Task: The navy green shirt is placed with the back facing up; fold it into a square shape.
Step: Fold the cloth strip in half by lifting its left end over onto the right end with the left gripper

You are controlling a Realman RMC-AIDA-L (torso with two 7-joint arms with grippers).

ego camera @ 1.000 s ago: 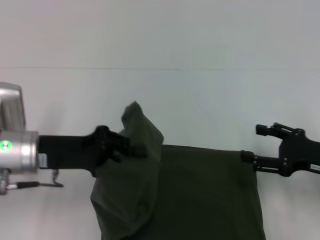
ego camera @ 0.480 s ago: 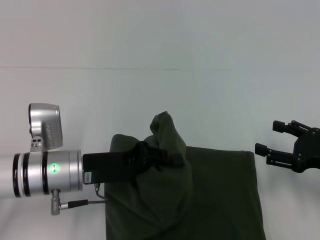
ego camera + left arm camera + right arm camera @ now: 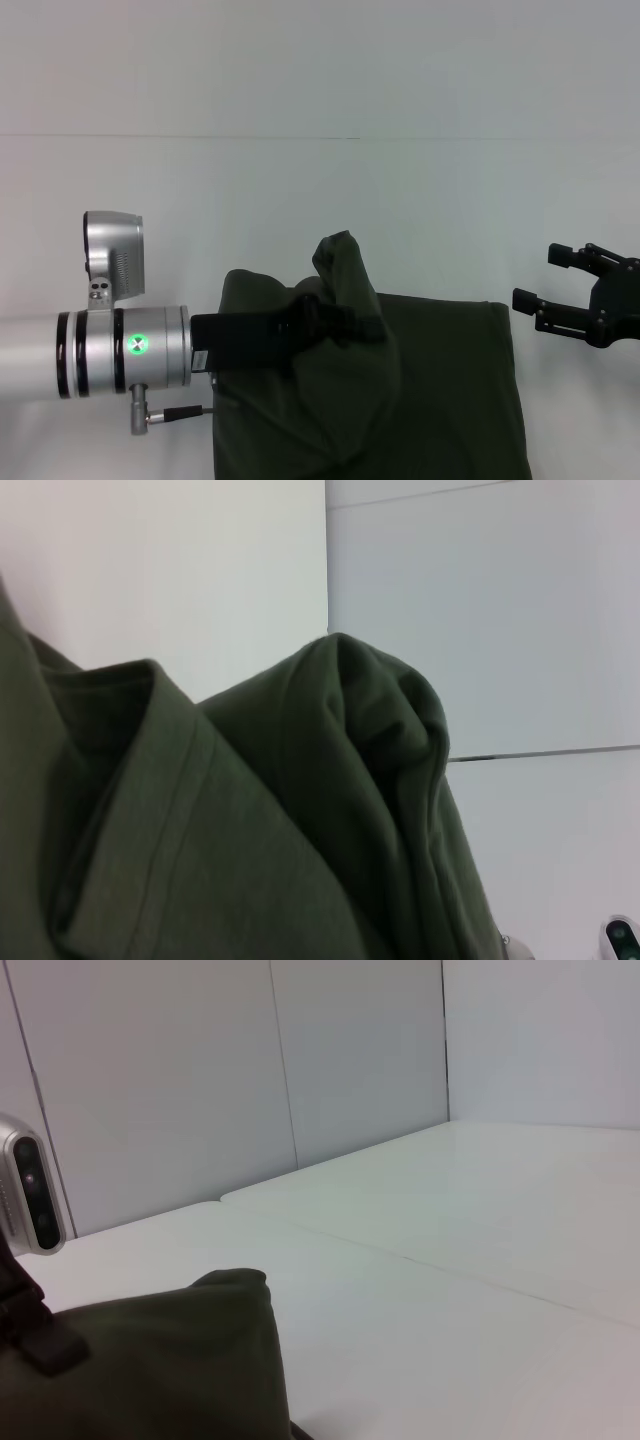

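Left gripper [image 3: 345,322] clamped on shirt [image 3: 430,390] edge, lifted above table [image 3: 320,200], reaching toward shirt centre. Purpose, judged: carry left side across to form fold. Raised cloth peaks in bunch above fingers; wrist view shows hem and folds hanging close to camera. Shirt body flat on table, between both arms, plain side up. Right gripper [image 3: 560,285] clear of shirt's right edge, fingers spread, empty; likely parked so fold lands unobstructed.
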